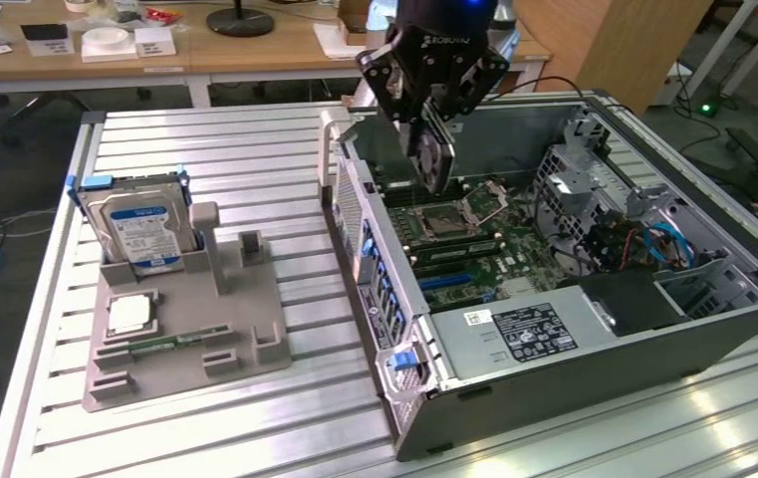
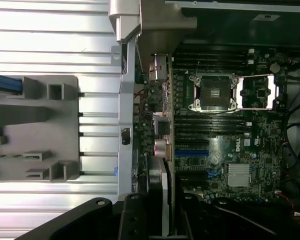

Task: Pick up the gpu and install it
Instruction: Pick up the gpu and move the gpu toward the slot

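Observation:
My gripper [image 1: 429,119] hangs over the back part of the open computer case [image 1: 392,299] and is shut on the gpu [image 1: 434,159]. The card hangs edge-down below the fingers, above the motherboard [image 1: 485,261] and clear of it. In the wrist view the gpu [image 2: 165,192] is seen edge-on as a thin pale strip between my dark fingers [image 2: 132,220]. It runs alongside the case's rear wall, near the blue expansion slot [image 2: 192,152]. The CPU socket [image 2: 215,92] lies farther along the board.
A grey holder tray [image 1: 239,329] sits on the slatted aluminium table [image 1: 219,149] at the exterior view's left, carrying a hard drive [image 1: 143,224], a CPU chip [image 1: 128,314] and a memory stick [image 1: 152,346]. Cables and drive cages [image 1: 644,239] crowd the case's far side.

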Controlling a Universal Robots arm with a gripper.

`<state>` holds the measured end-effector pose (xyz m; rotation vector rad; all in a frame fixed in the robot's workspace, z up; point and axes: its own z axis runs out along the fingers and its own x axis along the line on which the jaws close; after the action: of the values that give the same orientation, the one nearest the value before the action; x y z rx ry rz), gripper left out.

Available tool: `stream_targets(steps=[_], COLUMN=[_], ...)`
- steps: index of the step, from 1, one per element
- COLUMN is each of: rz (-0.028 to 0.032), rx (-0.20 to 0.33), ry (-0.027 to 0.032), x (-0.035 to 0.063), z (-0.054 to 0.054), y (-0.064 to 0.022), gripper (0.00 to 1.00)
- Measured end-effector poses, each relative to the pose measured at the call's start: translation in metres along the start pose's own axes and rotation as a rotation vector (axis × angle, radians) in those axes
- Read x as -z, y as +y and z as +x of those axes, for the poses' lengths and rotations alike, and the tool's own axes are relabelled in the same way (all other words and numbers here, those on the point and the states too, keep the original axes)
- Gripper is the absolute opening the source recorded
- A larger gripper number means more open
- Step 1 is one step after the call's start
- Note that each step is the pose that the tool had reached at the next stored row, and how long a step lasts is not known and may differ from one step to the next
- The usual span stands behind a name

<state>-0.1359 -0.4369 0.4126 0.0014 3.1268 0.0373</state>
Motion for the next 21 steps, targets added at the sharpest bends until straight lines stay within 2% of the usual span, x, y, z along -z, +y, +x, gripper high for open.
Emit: stream_targets(steps=[5,21], rz=[0.0,0.0], rx=[0.0,0.0], ry=[0.0,-0.0001], x=[-0.0004,-0.0021], z=[-0.015,-0.078], y=[0.0,0.0001], gripper=[0.28,0.28])
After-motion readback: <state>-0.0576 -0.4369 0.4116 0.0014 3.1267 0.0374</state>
